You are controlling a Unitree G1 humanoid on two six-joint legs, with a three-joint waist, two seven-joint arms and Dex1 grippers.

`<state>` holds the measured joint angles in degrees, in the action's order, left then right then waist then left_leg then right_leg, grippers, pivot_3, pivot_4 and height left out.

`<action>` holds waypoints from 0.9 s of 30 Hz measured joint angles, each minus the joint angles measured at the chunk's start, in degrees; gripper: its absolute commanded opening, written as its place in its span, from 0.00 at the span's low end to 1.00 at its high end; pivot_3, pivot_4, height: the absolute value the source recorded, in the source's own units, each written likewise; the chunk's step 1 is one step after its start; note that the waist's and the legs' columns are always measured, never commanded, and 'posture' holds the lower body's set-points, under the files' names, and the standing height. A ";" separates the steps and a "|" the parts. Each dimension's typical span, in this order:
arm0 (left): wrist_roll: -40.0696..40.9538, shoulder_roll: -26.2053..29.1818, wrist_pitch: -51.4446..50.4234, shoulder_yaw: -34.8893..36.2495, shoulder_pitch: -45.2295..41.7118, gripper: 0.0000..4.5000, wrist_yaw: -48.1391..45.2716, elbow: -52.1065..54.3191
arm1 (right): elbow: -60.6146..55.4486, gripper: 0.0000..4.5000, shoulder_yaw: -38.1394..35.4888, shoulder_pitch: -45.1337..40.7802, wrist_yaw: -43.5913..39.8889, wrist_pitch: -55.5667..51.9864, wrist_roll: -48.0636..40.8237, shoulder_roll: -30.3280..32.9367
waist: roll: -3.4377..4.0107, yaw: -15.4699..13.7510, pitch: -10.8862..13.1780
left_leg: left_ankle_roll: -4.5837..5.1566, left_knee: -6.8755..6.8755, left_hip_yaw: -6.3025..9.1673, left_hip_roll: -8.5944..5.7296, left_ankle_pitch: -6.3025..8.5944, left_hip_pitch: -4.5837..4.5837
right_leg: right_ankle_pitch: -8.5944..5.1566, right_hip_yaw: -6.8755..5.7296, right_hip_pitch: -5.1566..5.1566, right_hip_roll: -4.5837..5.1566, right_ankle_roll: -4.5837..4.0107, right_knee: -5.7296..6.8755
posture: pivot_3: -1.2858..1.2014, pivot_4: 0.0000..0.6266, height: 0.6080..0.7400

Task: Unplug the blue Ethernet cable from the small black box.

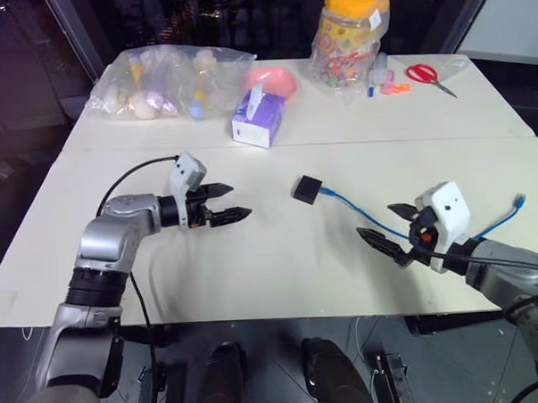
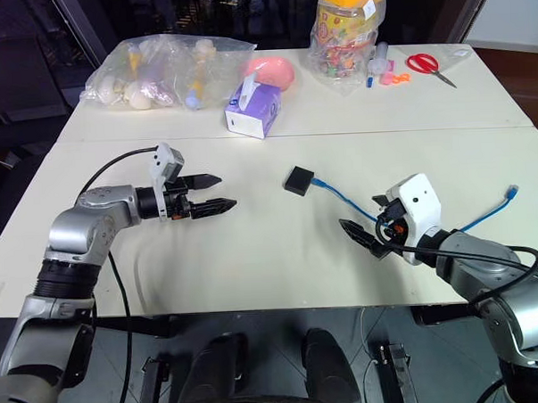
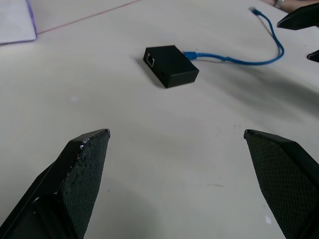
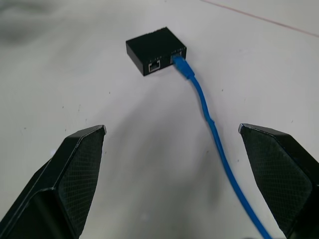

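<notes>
Small black box [image 1: 307,188]: flat on the white table [image 1: 254,265], mid-table, between the two arms.
Blue Ethernet cable [image 1: 359,212]: plugged into the box — it runs toward the right arm; its free plug lies near the table's right edge.
Right wrist view: shows two ports on one face, the cable in one, the other empty.
Left wrist view: shows a port on another face.
Left gripper [image 1: 225,202]: fingers spread wide, holding nothing, well apart from the box.
Right gripper [image 1: 388,228]: spread wide, empty — over the cable.
</notes>
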<state>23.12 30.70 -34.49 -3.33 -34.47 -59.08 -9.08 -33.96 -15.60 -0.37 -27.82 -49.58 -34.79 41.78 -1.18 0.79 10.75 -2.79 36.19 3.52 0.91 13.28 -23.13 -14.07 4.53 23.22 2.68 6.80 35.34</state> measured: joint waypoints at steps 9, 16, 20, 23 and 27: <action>-0.14 -0.76 1.20 -0.24 -1.13 0.99 -0.59 -1.81 | 0.06 1.00 0.36 -0.25 -0.29 -0.03 0.96 0.04 | 0.00 0.01 0.00 | 0.00 0.00 0.00 0.00 0.00 0.00 | 0.00 0.00 0.00 0.00 0.01 0.01 | 0.52 0.24 0.99; -0.44 -0.98 1.73 -0.57 -2.21 0.99 -1.59 -3.28 | 0.55 1.00 0.90 -0.92 -0.66 -0.03 1.68 0.27 | 0.00 0.01 0.00 | 0.00 0.00 0.00 0.00 0.00 0.00 | 0.01 0.00 0.00 0.00 0.01 0.02 | 0.52 0.24 0.99; -1.70 -0.49 3.85 -2.76 -3.08 0.99 -4.77 -4.40 | 1.40 1.00 2.02 -2.22 -1.17 -0.01 2.60 0.35 | 0.00 0.03 0.00 | 0.00 0.00 0.00 0.00 0.00 0.01 | 0.00 0.00 0.00 -0.01 0.00 0.02 | 0.52 0.24 0.99; -2.04 -0.48 4.02 -3.11 -4.56 0.99 -5.60 -5.16 | 2.12 1.00 2.80 -3.15 -1.83 0.00 3.13 0.54 | 0.00 0.02 0.00 | 0.00 0.01 0.00 0.00 0.00 0.00 | 0.01 0.00 0.00 -0.01 0.01 0.02 | 0.52 0.24 0.99; -2.96 0.33 5.72 -3.50 -7.35 0.99 -8.46 -8.24 | 6.36 1.00 5.60 -6.74 -3.36 2.24 4.34 -0.12 | -0.01 0.19 0.00 | 0.00 0.02 -0.01 0.00 0.00 0.03 | 0.01 0.00 -0.02 -0.01 0.01 0.02 | 0.52 0.24 0.99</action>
<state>20.17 31.03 -28.77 -6.83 -41.81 -67.54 -17.31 -27.60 -10.00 -7.11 -31.18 -47.34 -30.46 41.66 -1.19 0.98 10.75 -2.79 36.21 3.51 0.91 13.28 -23.10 -14.07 4.53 23.20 2.67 6.81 35.36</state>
